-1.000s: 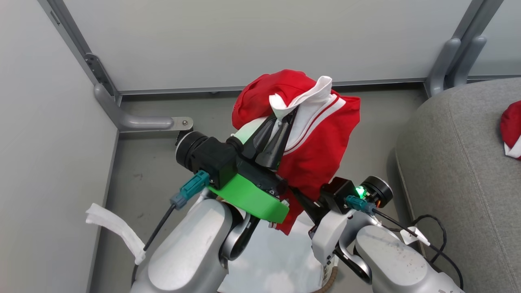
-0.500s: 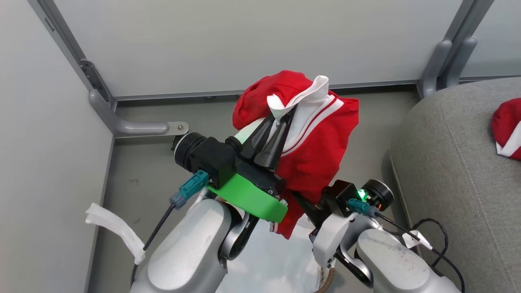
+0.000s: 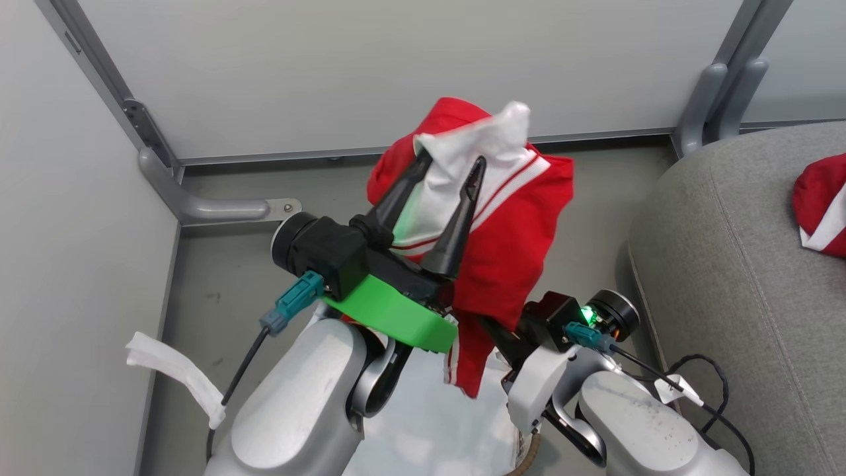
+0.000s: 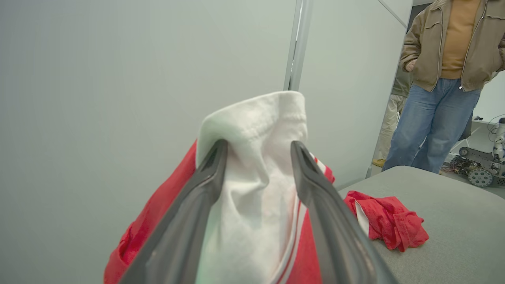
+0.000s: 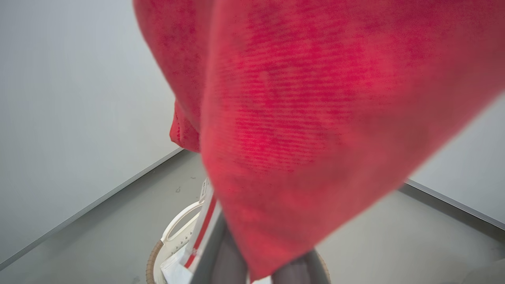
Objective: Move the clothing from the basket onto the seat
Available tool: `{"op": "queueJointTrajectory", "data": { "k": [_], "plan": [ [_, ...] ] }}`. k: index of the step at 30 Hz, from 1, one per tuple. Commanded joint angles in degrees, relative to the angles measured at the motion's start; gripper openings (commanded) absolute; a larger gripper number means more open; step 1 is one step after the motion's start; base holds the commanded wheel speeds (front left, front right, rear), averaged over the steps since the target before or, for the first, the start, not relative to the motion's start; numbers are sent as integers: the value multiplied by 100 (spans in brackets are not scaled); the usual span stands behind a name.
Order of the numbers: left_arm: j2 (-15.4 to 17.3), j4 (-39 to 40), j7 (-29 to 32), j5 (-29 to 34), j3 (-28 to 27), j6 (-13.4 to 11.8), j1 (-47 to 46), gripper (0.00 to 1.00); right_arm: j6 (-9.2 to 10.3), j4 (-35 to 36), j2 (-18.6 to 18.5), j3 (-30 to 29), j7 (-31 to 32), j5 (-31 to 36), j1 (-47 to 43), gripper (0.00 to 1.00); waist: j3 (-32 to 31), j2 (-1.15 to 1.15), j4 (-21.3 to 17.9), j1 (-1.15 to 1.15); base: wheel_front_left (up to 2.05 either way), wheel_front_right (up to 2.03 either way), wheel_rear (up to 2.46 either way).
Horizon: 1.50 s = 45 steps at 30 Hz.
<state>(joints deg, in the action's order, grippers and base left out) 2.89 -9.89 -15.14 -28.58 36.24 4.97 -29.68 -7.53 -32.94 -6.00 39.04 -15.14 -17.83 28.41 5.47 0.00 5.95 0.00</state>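
My left fingers (image 3: 462, 211) stand spread wide, gripping nothing. The red-and-white garment (image 3: 515, 238) has just been let go by them, its white panel bunched between the tips, and its lower end hangs above the basket (image 3: 527, 456). My right fingers (image 5: 296, 272) sit closed beneath the hanging red cloth; whether they pinch it I cannot tell. A second red garment (image 3: 819, 205) lies crumpled on the grey seat (image 3: 727, 277) — off to my right, well apart from the basket.
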Motion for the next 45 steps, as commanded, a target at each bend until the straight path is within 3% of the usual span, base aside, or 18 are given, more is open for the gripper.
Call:
{"op": "queueJointTrajectory", "data": {
  "k": [1,13,18,36,45],
  "plan": [
    [5,-45,-2,23,-14,-15,99,100,7,39,-25,-22,-3,38,-30,0,11,0,-14,0,0,0,0],
    [6,-328,-2,312,-208,73,267,100,7,223,4,-118,-4,45,-111,0,24,0,-458,0,0,0,0],
    [7,-483,-1,506,-383,149,450,100,7,411,-17,-137,-4,14,-199,0,19,0,-944,0,0,0,0],
    [46,-482,-1,1074,-1171,253,1284,100,7,1048,-117,-233,-3,-65,-189,0,-37,0,-3267,0,0,0,0],
    [38,-505,-1,1125,-1061,257,1179,100,7,1472,-466,-705,-4,-57,300,0,319,0,-3627,0,0,0,0]
  ]
}}
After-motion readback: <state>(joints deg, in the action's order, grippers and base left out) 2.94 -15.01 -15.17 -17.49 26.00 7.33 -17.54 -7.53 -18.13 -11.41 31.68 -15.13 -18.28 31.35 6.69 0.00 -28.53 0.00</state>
